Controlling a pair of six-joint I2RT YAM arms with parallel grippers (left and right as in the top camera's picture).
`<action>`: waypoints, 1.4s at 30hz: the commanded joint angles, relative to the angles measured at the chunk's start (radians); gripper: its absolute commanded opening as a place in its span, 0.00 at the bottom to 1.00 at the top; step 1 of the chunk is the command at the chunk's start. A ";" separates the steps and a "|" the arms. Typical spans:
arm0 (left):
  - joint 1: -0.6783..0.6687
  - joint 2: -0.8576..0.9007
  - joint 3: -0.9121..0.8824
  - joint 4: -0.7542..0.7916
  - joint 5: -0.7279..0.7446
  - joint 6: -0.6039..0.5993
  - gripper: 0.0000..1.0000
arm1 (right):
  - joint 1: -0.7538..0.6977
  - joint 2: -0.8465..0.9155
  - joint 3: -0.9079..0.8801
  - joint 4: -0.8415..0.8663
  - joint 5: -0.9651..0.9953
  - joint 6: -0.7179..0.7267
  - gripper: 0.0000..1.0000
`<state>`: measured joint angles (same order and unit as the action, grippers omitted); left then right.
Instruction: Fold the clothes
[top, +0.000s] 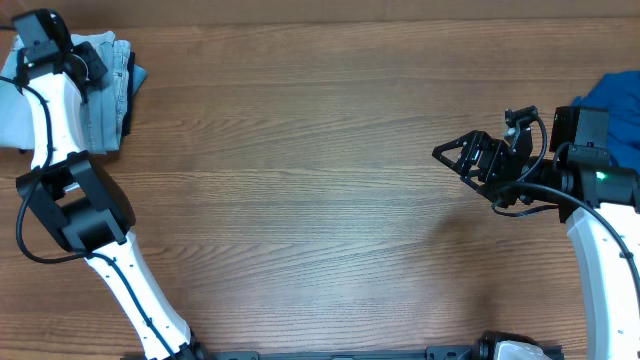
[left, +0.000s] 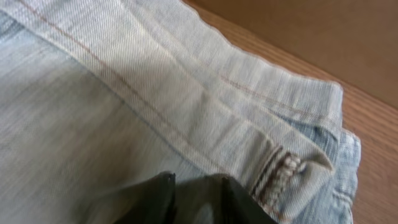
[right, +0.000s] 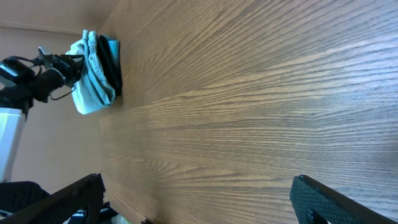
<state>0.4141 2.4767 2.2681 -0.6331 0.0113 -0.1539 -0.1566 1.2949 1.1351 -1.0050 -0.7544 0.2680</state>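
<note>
Your left gripper rests on the folded denim shorts at the far-left corner of the worktop, fingers narrowly apart (pinching or not, you cannot tell). Your right gripper gapes wide above the worktop, holding nothing.

Wood-grain counter under me, mid-brown, lit soft & even. Past its edge I see a plain pale beige wall.

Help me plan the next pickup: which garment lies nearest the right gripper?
The royal-blue garment at the right edge of the table, just behind the right gripper; the pale denim shorts lie folded in the far left corner.
</note>
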 joint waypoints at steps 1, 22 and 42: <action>0.006 -0.096 0.087 -0.084 -0.012 0.012 0.40 | -0.002 -0.003 0.022 0.004 -0.006 -0.007 1.00; -0.169 -0.784 0.346 -1.034 0.356 0.072 1.00 | 0.067 -0.071 0.023 0.353 0.164 -0.464 1.00; -0.977 -0.840 0.107 -1.056 -0.391 0.004 1.00 | 0.123 -0.238 0.023 0.307 0.170 -0.459 1.00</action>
<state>-0.5529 1.6073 2.4409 -1.6875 -0.2043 -0.1097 -0.0357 1.0603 1.1412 -0.6815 -0.5930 -0.1844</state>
